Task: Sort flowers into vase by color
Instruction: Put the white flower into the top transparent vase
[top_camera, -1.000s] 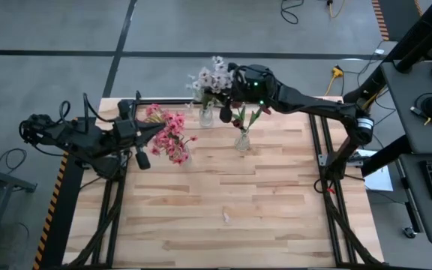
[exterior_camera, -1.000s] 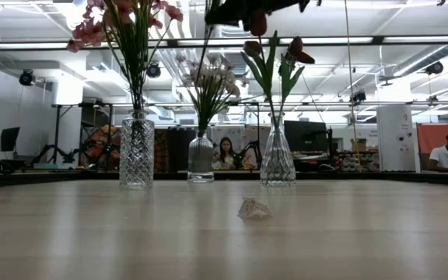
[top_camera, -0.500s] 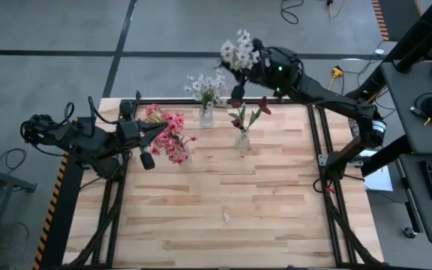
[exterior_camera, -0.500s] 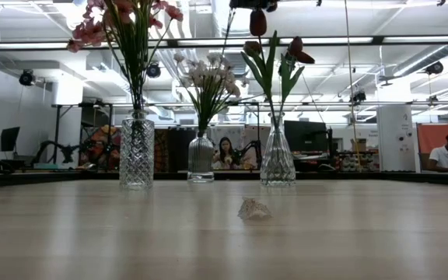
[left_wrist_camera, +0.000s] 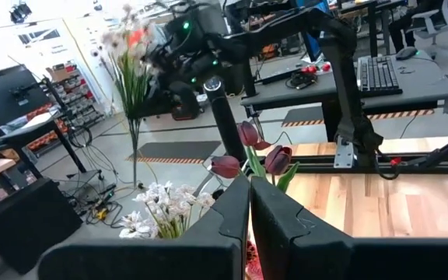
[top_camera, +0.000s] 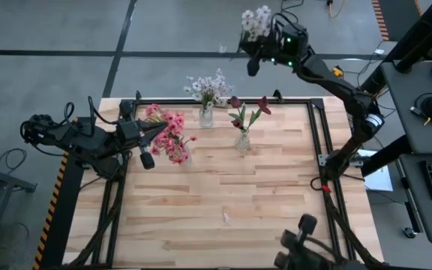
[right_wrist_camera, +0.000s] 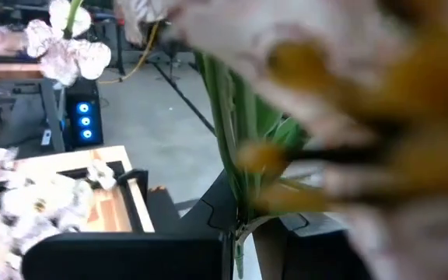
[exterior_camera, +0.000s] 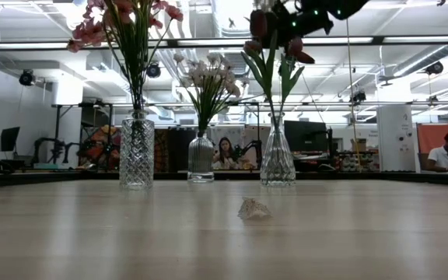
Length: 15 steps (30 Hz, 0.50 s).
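Three glass vases stand along the table's far half: one with pink flowers (top_camera: 172, 136), one with white flowers (top_camera: 207, 90) and one with dark red tulips (top_camera: 244, 112). My right gripper (top_camera: 253, 48) is past the table's far edge, high up, shut on a white flower stem (top_camera: 256, 22). My left gripper (top_camera: 158, 129) is level at the pink flowers, shut; whether it touches them I cannot tell. In the left wrist view the held white stem (left_wrist_camera: 127, 54) stands upright beyond the tulips (left_wrist_camera: 247, 148). My right gripper pinches the green stalk (right_wrist_camera: 234, 204) of the white flower stem between its two fingers, below the blossoms. The fingers come level and lie across the stalk. The stem stands upright, blossoms on top, its lower stalk (left_wrist_camera: 134, 148) hanging free, clear of table and vases.
A small crumpled scrap (top_camera: 226, 217) lies on the wooden table's middle. A dark object (top_camera: 302, 244) shows at the near edge. Desks and cables stand to the right of the table. The near half of the table (top_camera: 201, 240) holds no vases.
My right gripper has swung from over the white-flower vase toward and past the table's far edge and to the right, rising a little, still shut. The white stem it holds has gone with it, away from the vase. A dark object has come in at the near edge.
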### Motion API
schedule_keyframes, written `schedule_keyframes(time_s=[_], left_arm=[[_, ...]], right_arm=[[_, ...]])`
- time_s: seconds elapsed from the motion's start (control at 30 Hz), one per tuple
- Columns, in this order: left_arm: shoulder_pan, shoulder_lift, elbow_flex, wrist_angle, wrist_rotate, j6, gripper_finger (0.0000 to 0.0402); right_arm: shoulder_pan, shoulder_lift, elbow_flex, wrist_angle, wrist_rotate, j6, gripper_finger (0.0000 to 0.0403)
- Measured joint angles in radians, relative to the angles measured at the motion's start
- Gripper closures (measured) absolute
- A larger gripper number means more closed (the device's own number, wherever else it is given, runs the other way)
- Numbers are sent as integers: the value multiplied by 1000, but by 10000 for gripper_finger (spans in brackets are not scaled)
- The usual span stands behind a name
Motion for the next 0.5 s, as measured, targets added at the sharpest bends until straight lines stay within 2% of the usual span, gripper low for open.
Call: schedule_keyframes(time_s=[0.27,0.4,0.5], left_arm=[[0,2,0,1,0,2,402],[0,3,0,-3,0,1,402],[0,3,0,-10,0,1,402]], right_arm=[[-14,9,-11,-19,-26,41,385],[-20,25,-64,5,-35,27,385],[-24,49,-143,91,-36,30,385]])
